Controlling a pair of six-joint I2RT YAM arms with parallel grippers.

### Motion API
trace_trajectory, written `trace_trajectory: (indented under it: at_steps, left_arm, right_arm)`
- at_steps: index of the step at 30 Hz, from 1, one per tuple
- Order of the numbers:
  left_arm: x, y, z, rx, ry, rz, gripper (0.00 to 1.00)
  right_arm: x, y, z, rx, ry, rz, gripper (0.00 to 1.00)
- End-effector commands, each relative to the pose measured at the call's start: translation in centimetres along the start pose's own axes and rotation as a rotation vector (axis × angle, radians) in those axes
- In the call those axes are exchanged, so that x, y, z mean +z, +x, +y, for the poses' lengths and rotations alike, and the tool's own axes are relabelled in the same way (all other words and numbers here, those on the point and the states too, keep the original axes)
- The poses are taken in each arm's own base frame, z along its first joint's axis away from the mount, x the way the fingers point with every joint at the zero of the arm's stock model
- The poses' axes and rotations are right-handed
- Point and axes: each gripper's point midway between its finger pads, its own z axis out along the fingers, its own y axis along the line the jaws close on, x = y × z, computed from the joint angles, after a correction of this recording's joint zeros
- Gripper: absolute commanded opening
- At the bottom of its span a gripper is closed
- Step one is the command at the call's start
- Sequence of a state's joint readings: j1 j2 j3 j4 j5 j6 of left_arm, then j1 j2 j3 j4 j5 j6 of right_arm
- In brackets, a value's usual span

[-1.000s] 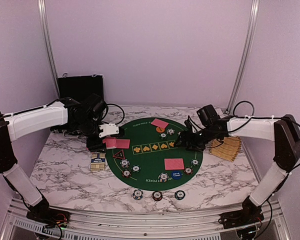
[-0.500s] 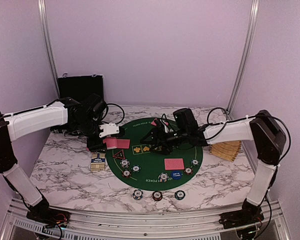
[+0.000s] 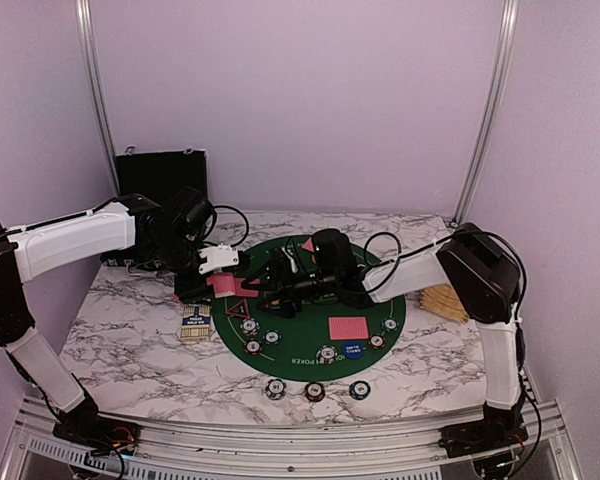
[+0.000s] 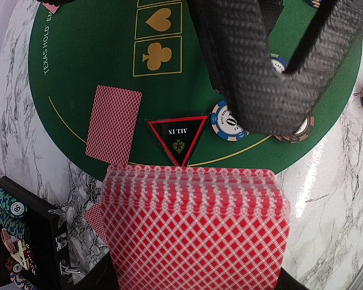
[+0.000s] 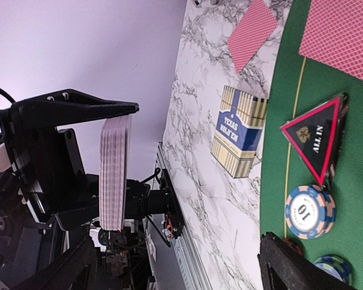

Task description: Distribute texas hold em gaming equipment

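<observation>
My left gripper point(image 3: 223, 284) is shut on a deck of red-backed playing cards point(image 4: 193, 229), held upright over the left rim of the green mat point(image 3: 310, 315). My right gripper point(image 3: 264, 290) reaches across the mat towards that deck and stands open with nothing between its fingers point(image 5: 293, 266). In the right wrist view the deck point(image 5: 113, 172) shows edge-on, still apart from the fingers. Below lie the red-rimmed black triangle point(image 4: 177, 134), a single card point(image 4: 113, 124) and a poker chip point(image 4: 227, 121). More cards point(image 3: 347, 328) and chips point(image 3: 326, 353) lie on the mat.
A blue and gold card box point(image 3: 196, 322) lies left of the mat. The open black case point(image 3: 162, 175) stands at the back left, a tan slatted wooden object point(image 3: 450, 298) at the right. Three chips point(image 3: 315, 390) sit near the front edge.
The right arm has swung left across the mat, from its right side to just beside the held deck, its jaws staying wide. The left arm and deck have not moved.
</observation>
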State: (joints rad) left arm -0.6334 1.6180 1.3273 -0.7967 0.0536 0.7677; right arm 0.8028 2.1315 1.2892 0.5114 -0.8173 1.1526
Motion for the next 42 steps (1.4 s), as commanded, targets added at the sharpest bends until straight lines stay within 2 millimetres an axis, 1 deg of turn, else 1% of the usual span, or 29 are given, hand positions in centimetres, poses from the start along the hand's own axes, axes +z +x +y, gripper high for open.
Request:
trace_trajectory:
  at_steps: [1, 8, 12, 19, 28, 33, 42]
  left_arm:
    - [-0.5, -0.9, 0.0, -0.006, 0.011, -0.025, 0.04]
    - [-0.4, -0.9, 0.0, -0.006, 0.014, -0.024, 0.04]
    - [-0.4, -0.8, 0.0, -0.005, 0.015, -0.023, 0.04]
    - [-0.3, -0.9, -0.1, -0.005, 0.020, -0.024, 0.04]
    - [-0.1, -0.7, -0.3, -0.004, 0.027, -0.017, 0.04]
    - [0.0, -0.8, -0.4, -0.005, 0.032, -0.019, 0.04]
    - [0.0, -0.9, -0.6, -0.001, 0.033, -0.019, 0.04]
  right_arm:
    - [1.4, -0.7, 2.7, -0.031, -0.090, 0.009, 0.91]
    - [3.1, -0.6, 3.0, -0.026, -0.119, 0.033, 0.90]
    - [3.9, -0.4, 2.9, -0.017, -0.127, 0.047, 0.90]
    - [5.2, -0.4, 3.3, -0.013, -0.158, 0.061, 0.90]
    - [7.3, 0.1, 3.5, 0.002, -0.198, 0.092, 0.90]
    - [8.1, -0.1, 3.6, 0.007, -0.211, 0.104, 0.90]
    - [9.2, -0.8, 3.1, 0.022, -0.215, 0.109, 0.89]
